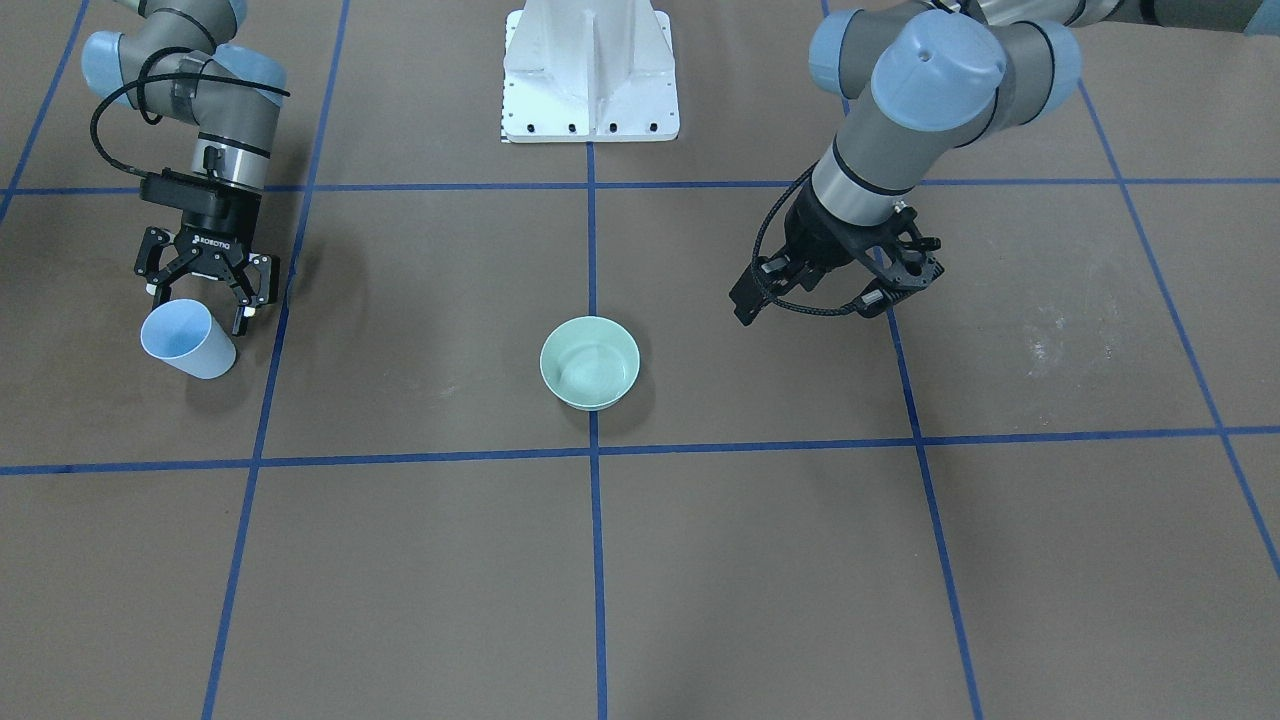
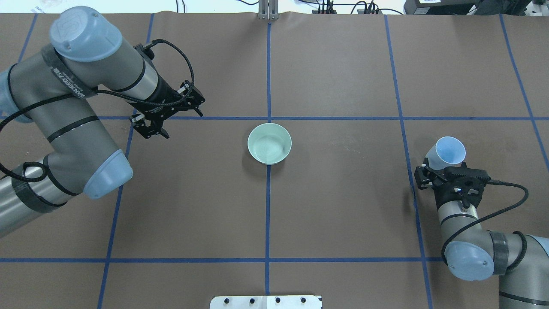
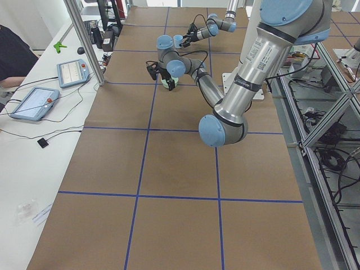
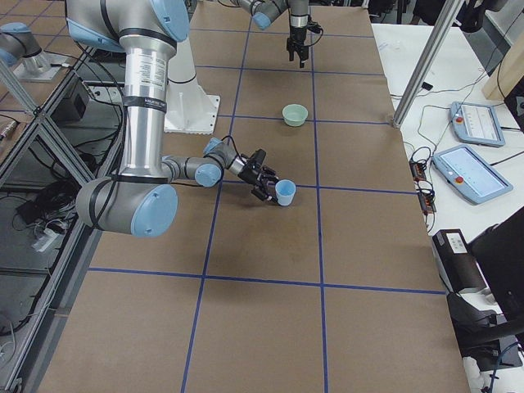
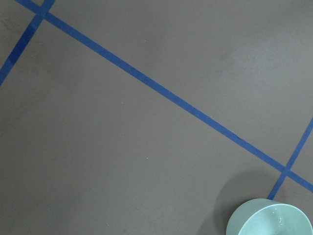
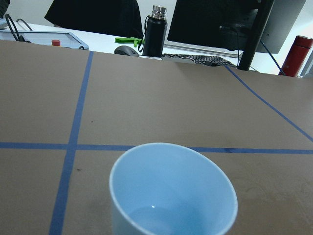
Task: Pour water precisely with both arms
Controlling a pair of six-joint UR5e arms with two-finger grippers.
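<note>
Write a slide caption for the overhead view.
Right gripper at an upright blue cup; left gripper empty beside the green bowl.
</note>
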